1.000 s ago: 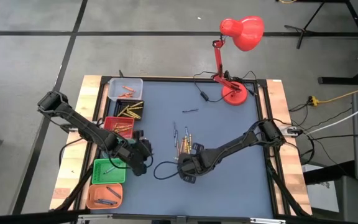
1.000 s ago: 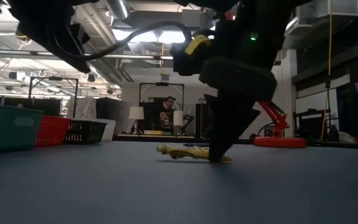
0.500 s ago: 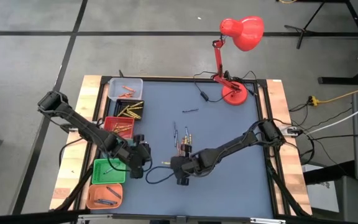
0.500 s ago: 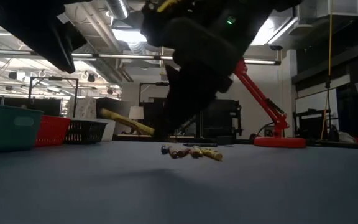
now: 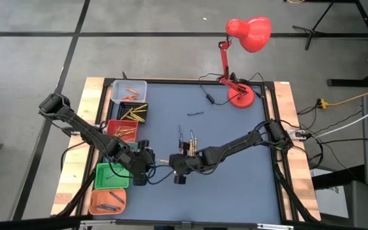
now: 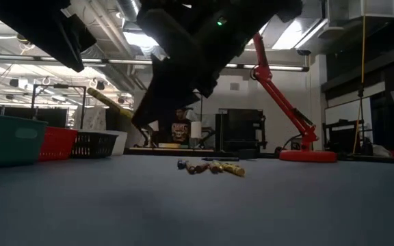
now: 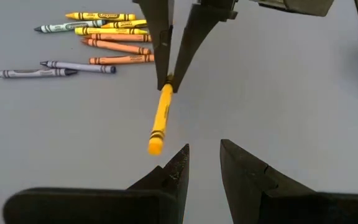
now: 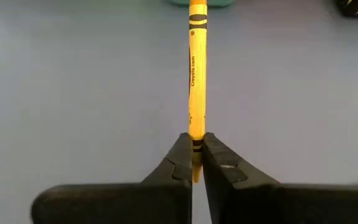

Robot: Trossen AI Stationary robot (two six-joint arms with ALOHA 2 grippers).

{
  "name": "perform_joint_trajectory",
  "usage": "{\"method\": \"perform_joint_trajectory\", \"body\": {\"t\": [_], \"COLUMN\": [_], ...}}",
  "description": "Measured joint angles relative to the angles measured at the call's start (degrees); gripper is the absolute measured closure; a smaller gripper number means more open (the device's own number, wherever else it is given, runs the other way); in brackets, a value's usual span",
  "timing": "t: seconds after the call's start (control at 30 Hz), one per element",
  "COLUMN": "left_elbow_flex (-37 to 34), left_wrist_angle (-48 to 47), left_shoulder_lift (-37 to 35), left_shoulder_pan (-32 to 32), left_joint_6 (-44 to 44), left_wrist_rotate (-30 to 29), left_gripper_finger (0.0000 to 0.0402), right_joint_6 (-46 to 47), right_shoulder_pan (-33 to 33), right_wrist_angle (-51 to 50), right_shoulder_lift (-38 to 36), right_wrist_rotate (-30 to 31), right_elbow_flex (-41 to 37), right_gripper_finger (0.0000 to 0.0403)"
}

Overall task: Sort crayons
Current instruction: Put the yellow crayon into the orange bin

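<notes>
Here we see the right gripper (image 8: 196,163) pinching a yellow crayon (image 8: 197,68) above the mat, near the left gripper (image 7: 204,165), whose fingers stand parted and empty; loose crayons (image 7: 98,42) lie beyond, bins (image 5: 121,147) left.

Overhead camera looks straight down on my whole table (image 5: 235,185); low one sits at tabletop height, facing the room. Both my wrist cameras, close in, share the yellow crayon (image 7: 160,120).

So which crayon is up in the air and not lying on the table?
The yellow crayon pinched by one end in the right gripper. All the other loose crayons lie flat on the table, most in a bunch.
</notes>
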Motion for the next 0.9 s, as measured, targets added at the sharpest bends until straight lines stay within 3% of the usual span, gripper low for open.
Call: {"method": "perform_joint_trajectory", "body": {"t": [0.4,0.9], "left_elbow_flex": [0.00,0.00], "left_wrist_angle": [-0.09,-0.26], "left_shoulder_lift": [0.00,0.00], "left_shoulder_pan": [0.00,0.02], "left_joint_6": [0.17,-0.11], "left_wrist_rotate": [-3.73,-2.80], "left_gripper_finger": [0.0327,0.0327], "right_joint_6": [-4.67,-8.81], "right_shoulder_pan": [-0.16,-0.16], "right_wrist_angle": [5.14,8.47], "right_shoulder_lift": [-0.09,-0.09], "right_wrist_rotate": [-3.24,-3.63], "right_elbow_flex": [0.00,0.02], "right_gripper_finger": [0.0389,0.0389]}}
